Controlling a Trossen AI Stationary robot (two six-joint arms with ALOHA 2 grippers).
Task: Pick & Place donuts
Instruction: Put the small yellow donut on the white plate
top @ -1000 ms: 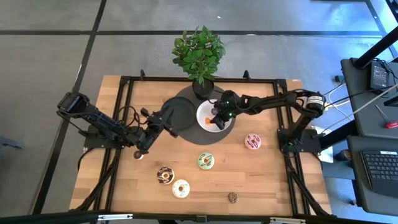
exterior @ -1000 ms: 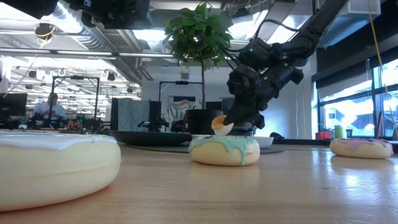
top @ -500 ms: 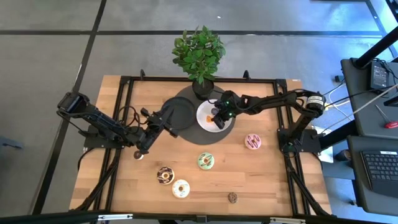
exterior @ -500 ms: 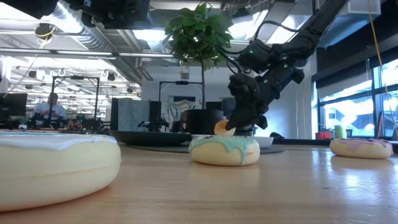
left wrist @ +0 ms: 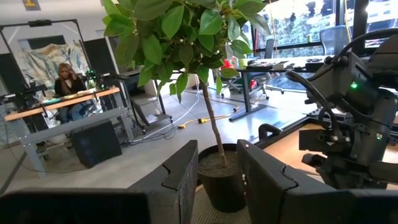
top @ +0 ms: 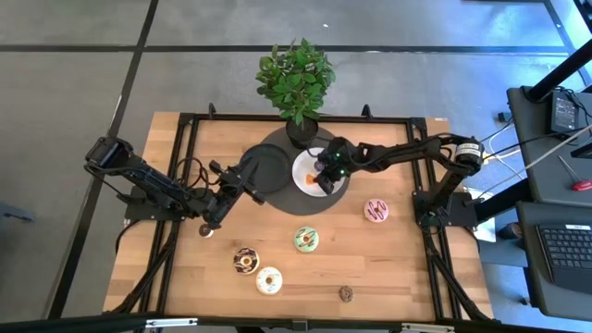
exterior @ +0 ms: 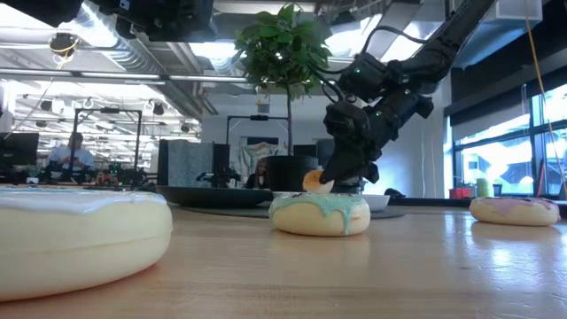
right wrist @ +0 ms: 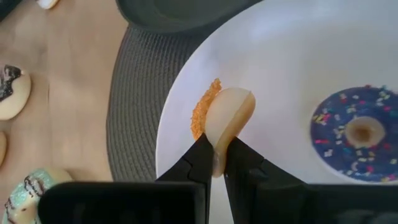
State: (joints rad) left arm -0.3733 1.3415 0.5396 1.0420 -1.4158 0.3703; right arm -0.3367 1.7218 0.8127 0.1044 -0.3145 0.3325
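Observation:
My right gripper [top: 323, 172] hovers over the white plate [top: 305, 165] and is shut on a tiny donut [right wrist: 227, 118] with a cream body and an orange crumb face. A blue sprinkled donut [right wrist: 360, 134] lies flat on that plate. On the wood lie pink [top: 376, 211], green [top: 306, 240], chocolate [top: 246, 261] and cream-white [top: 269, 280] donuts, plus a tiny brown one [top: 345, 294]. My left gripper [top: 246, 188] waits at the black plate's [top: 264, 165] near-left rim. It is open by a narrow gap [left wrist: 216, 171] and holds nothing. My right gripper pinches the tiny donut by its rim [right wrist: 219, 146] between the two fingertips [right wrist: 202, 155]. The fingers slant down from the table's right side. The donut stands on edge in the hold, low over the white plate [right wrist: 280, 62]. Whether it touches the plate I cannot tell.
A potted plant [top: 296, 79] stands at the far edge, just behind both plates. The plates sit on a round grey mat [right wrist: 134, 124]. A small pale piece [top: 205, 230] lies near my left arm. The near half of the table holds the loose donuts.
My right gripper, still shut on the tiny donut, has sunk slightly toward the white plate. The left arm and the loose donuts have kept still.

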